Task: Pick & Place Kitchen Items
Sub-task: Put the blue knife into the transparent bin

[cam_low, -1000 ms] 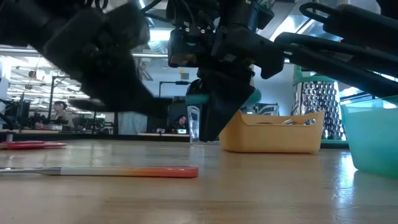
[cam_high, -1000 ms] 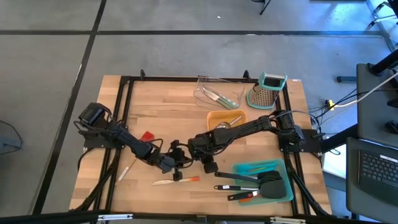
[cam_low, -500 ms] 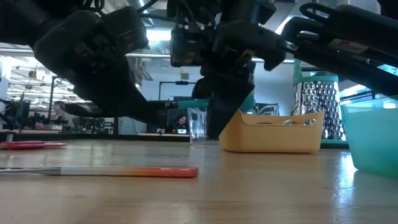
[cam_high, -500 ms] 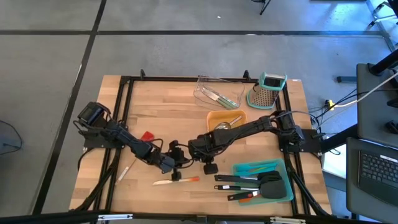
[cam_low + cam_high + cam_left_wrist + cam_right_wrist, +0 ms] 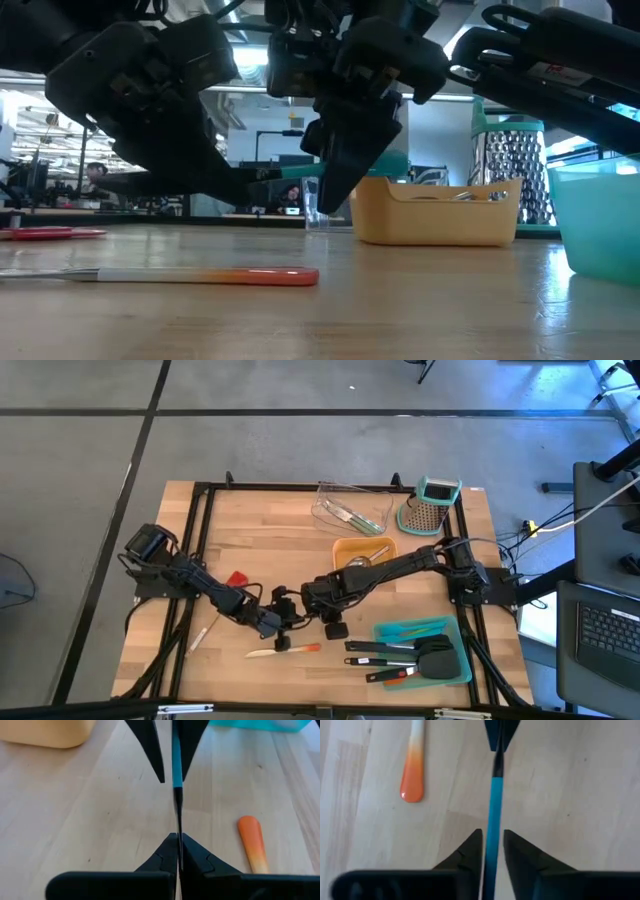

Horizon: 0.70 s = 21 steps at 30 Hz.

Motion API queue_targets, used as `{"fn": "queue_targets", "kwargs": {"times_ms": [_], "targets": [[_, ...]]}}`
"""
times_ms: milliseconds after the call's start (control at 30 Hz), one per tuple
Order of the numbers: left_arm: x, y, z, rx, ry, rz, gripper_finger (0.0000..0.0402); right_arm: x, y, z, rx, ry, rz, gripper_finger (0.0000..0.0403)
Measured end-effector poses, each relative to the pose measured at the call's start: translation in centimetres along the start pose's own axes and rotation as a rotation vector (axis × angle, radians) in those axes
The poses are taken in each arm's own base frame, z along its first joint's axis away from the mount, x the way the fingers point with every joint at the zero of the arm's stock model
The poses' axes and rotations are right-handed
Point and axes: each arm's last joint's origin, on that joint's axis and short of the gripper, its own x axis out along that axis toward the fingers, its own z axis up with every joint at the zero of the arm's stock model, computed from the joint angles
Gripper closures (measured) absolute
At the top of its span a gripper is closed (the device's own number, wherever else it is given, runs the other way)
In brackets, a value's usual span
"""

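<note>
A thin utensil with a teal handle (image 5: 493,815) and a dark blade (image 5: 178,805), seen edge-on, hangs above the middle of the table's near half. My left gripper (image 5: 178,851) (image 5: 288,618) comes from the left and is shut on the blade. My right gripper (image 5: 492,845) (image 5: 314,606) (image 5: 340,195) points steeply down from the right. It is open, one finger close on each side of the teal handle, with a narrow gap showing. An orange-handled knife (image 5: 285,651) (image 5: 210,276) lies flat on the wood just nearer. My left gripper pinches the utensil's dark blade end (image 5: 178,837) between its two fingers. The fingers come slanting down from the table's left and lie along the utensil, which runs straight on beyond them. The utensil is lifted clear of the table, its teal handle reaching between the right gripper's fingers.
A teal tray (image 5: 452,660) with black spatulas sits at the near right. An orange tray (image 5: 345,546), a clear tray (image 5: 330,500) and a steel grater (image 5: 430,508) stand at the back. A red tool (image 5: 236,578) with a white handle lies at the left.
In the low view my right gripper's fingers drew closer together around the teal handle, then parted a little again. Both arms keep their place, and the utensil stays in the left gripper's hold.
</note>
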Motion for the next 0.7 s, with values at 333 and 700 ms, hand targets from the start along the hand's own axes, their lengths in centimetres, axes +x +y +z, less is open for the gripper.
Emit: {"fn": "queue_targets", "kwargs": {"times_ms": [333, 700], "targets": [[0.0, 0.01, 0.01, 0.003, -0.002, 0.005, 0.04, 0.07, 0.46, 0.07, -0.013, -0.007, 0.001, 0.0279], [0.01, -0.02, 0.0, -0.023, 0.001, -0.005, 0.04, 0.05, 0.41, 0.02, -0.004, 0.0, -0.007, 0.0391]]}}
